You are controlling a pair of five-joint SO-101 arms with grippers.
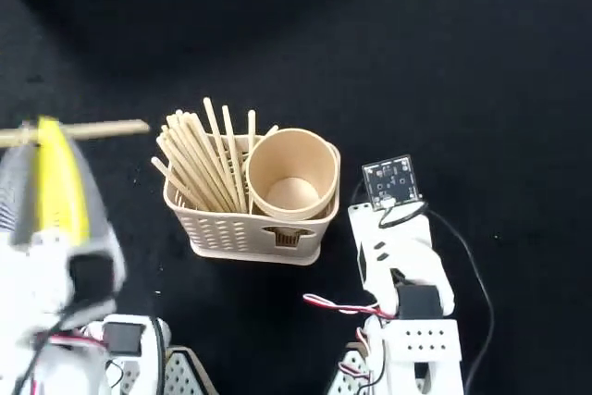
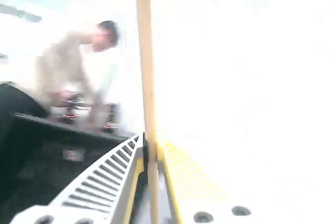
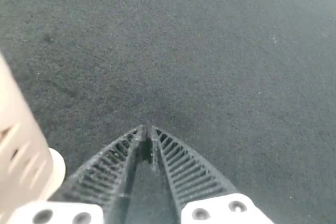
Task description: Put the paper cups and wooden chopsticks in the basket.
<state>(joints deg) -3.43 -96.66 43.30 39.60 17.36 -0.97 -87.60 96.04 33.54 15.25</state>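
A beige slotted basket (image 1: 242, 233) stood at the centre of the black bench (image 1: 462, 90) in the high view. A bundle of wooden chopsticks (image 1: 199, 168) filled its left half, fanning toward the upper left. An upright, open-mouthed paper cup (image 1: 291, 178) filled its right half.

At the left edge of that frame, the left gripper (image 1: 39, 134), one finger yellow, was held up off the bench and well apart from the basket. It was clamped on a single chopstick (image 1: 106, 129) that lay crosswise, with its free end pointing right toward the bundle. In the left wrist view, that stick was pinched between the nearly closed jaws and ran straight up out of the top of the frame.

The right arm (image 1: 402, 261) sat at the lower right of the high view, just beside the basket's right end. In the right wrist view, the right gripper (image 3: 147, 134) was closed, tips touching, with nothing between them. It pointed across bare black bench, with the basket's slotted wall at the left edge of that frame.
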